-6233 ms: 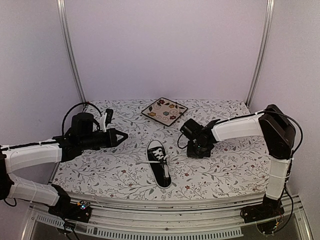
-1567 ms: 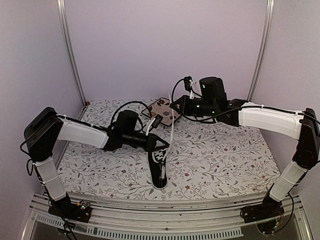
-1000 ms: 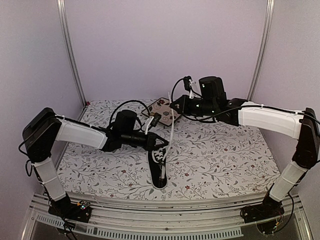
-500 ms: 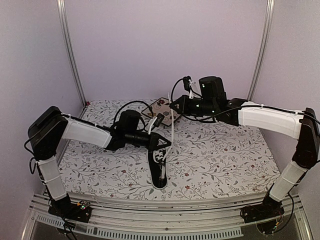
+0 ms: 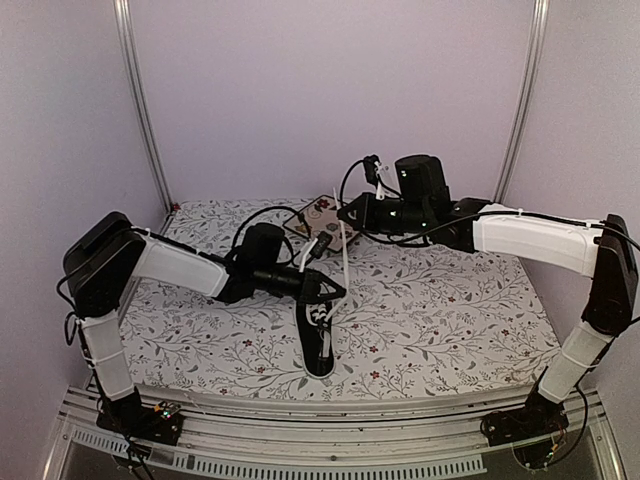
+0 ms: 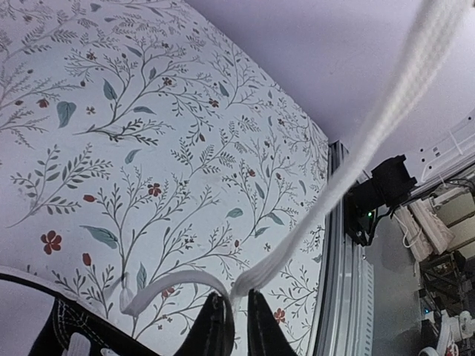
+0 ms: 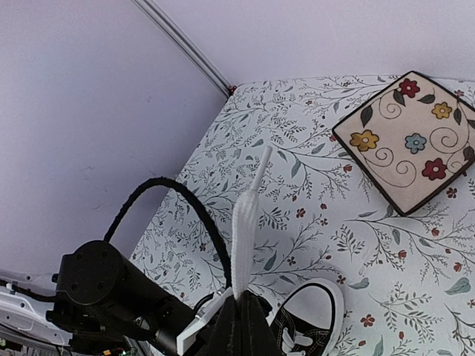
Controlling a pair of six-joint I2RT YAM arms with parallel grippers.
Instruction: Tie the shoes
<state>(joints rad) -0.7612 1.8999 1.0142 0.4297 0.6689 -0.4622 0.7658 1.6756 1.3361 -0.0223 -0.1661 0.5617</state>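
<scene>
**On the floral cloth, one lace pulled tight**

A table [image 5: 450,300] under a leaf-and-flower cloth fills a pale lilac booth; a square flowered plate [image 7: 412,141] lies toward the back. The black sneaker [image 5: 318,340] sits near the middle of the cloth, white toe cap facing the back of the table, sole down. A white lace [image 5: 343,255] runs from its upper, bends at the left gripper's fingertips, then rises to the right gripper [image 5: 345,212], which hangs well above the shoe; in the right wrist view its fingers are pressed together on that lace. The left gripper [image 5: 335,293] is low, just beside the sneaker's toe end; its wrist view shows the fingertips [image 6: 215,326] nearly closed, with the lace passing round one of them where a short slack loop curls back toward the shoe.

The risks, as I judge them: the shoe is light, so more upward pull could tip or drag it; a thin lace may slide out of the right gripper's pinch, losing the tension; the two grippers work close together and could knock into each other while crossing.
</scene>
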